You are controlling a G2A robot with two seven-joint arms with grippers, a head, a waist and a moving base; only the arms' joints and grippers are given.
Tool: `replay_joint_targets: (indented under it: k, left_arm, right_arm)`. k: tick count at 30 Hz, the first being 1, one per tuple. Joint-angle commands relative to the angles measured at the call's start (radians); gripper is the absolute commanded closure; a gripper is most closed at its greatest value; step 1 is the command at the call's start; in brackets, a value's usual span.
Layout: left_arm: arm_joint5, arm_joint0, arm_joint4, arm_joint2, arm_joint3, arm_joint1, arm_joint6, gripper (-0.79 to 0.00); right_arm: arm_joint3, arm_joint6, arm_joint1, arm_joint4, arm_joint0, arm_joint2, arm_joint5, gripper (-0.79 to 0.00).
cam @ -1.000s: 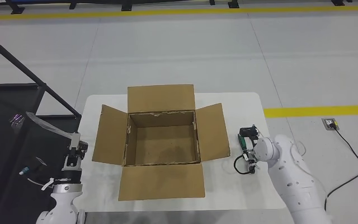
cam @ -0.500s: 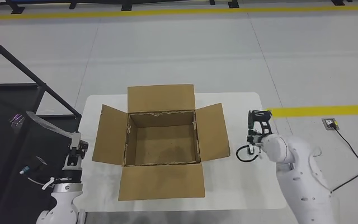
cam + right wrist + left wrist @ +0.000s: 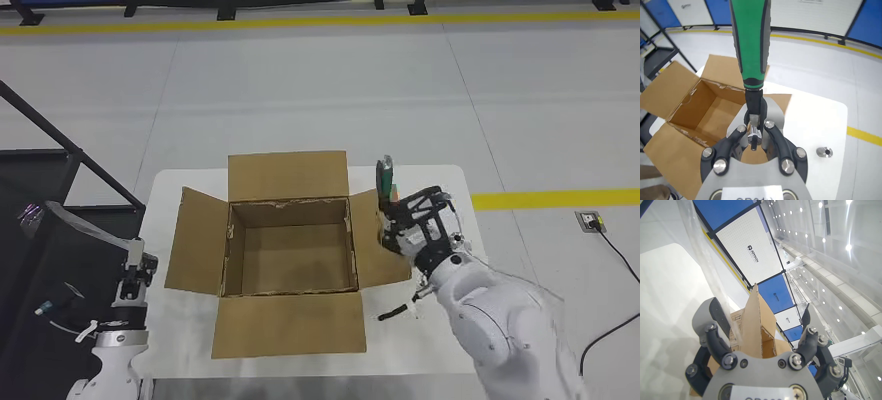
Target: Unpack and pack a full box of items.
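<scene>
**Packing leg: ratchet driver in transit to the open box**

- Right gripper (image 3: 753, 121) is pinching the green-handled driver (image 3: 750, 37) by the dark neck just below the grip. The jaws are pressed on it from both sides. The handle stands up and away from the wrist, and the chrome drive end sits down between the finger links.
- From the top view, the right gripper (image 3: 400, 215) and the driver (image 3: 383, 178) hang over the box's right flap, not over the opening.
- Cardboard box (image 3: 288, 212) sits mid-table with all four flaps folded out. Its inside shows only bare cardboard floor.
- A small metal socket (image 3: 824, 152) lies on the white table (image 3: 440, 185), well apart from the box on the right side.
- Left gripper (image 3: 761, 309) is at the table's left edge, jaws spread, holding nothing. The box's left flap rises just ahead of it.

Reading: unpacking looks finished. This is likely the first item going back in.

Next move calls for:
- carrying the driver inward past the right wall until it is over the cavity
- tipping the long handle toward flat so it lies along the floor
- lowering it, and only then letting the jaws part

Watch the handle tip against the flaps on the way down. The socket is probably next.
</scene>
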Motion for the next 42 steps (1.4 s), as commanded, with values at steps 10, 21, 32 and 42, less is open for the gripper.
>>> replay_joint_targets:
  k: [10,21,32,42]
  left_arm:
    - [-0.008,0.012,-0.014,-0.013,0.001,-0.001,-0.001,-0.785]
    - [-0.017,0.019,-0.023,-0.026,0.000,0.000,-0.017,-0.785]
    - [-0.019,0.014,-0.024,-0.031,0.004,0.001,-0.037,-0.785]
    - [-0.020,0.011,-0.029,-0.039,0.007,0.002,-0.046,-0.785]
  right_arm:
    - [0.569,0.131,-0.169,0.025,0.473,-0.545,0.083,0.000]
    - [1.184,0.125,-0.440,0.225,0.707,-0.793,0.127,0.000]
    - [1.560,0.096,-0.611,0.300,0.778,-0.825,0.084,-0.003]
    - [1.697,0.055,-0.680,0.312,0.808,-0.814,0.045,-0.551]
